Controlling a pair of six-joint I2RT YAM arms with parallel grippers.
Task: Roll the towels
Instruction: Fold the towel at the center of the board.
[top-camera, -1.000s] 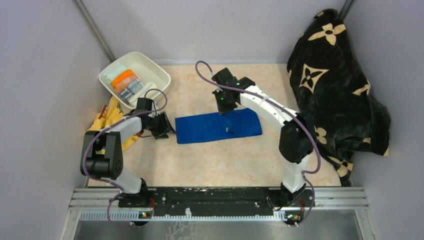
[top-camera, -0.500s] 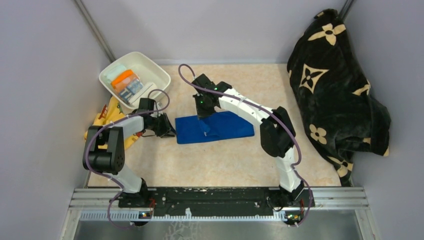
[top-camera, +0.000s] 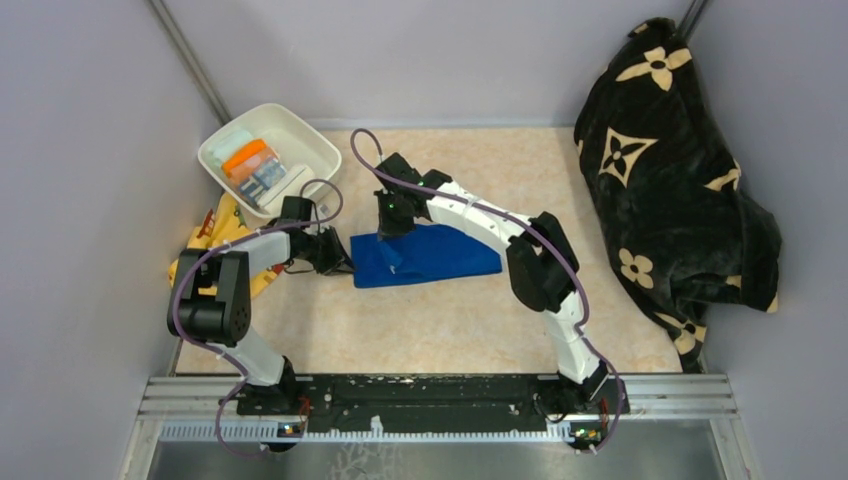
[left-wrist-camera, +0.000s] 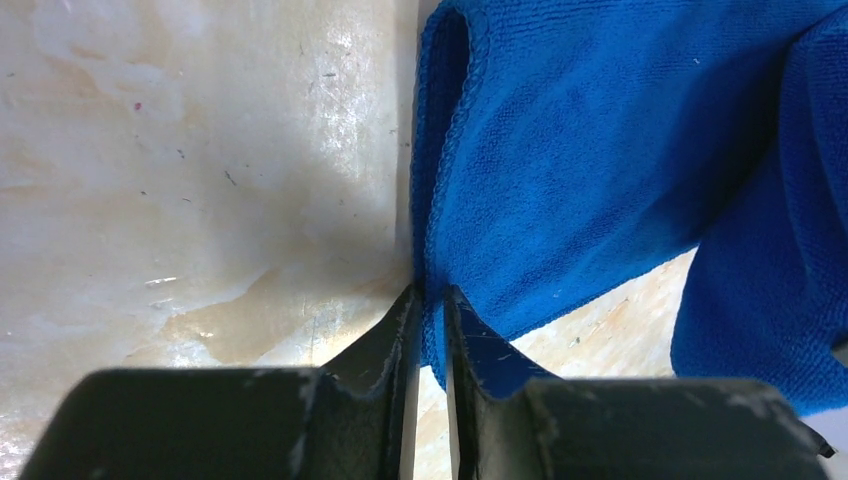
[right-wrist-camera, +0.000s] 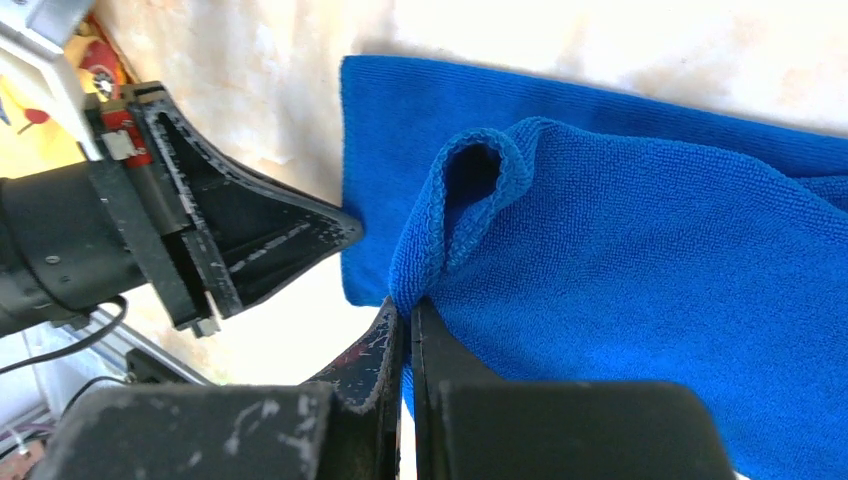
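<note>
1. Table: beige, mottled top. Your two arm bases sit at its near edge.
2. Black blanket: cream flower motifs, heaped against the right wall. It is well apart from both grippers.
3. Blue towel: flat on the table, left of centre, with its long side running left to right. Its right part is folded over toward the left. Both of your grippers meet it at its left end.
4. White tub: far left corner, near the towel's left end but not touching it. It holds a cream-white towel and a printed towel in orange, blue and white.
5. Yellow cloth: on the table just near of the tub, partly under your left arm.
6. Right gripper: over the towel's far left corner. Its fingers are pinched together on the hem of the folded-over layer, holding that edge up as a small open loop above the lower layer.
7. Left gripper: low on the table at the towel's left edge. Its fingers are drawn in to a narrow slit, with the left hem caught between the tips.
8. Clearance: your two grippers are near each other but not touching. Only blue cloth lies between them.
</note>
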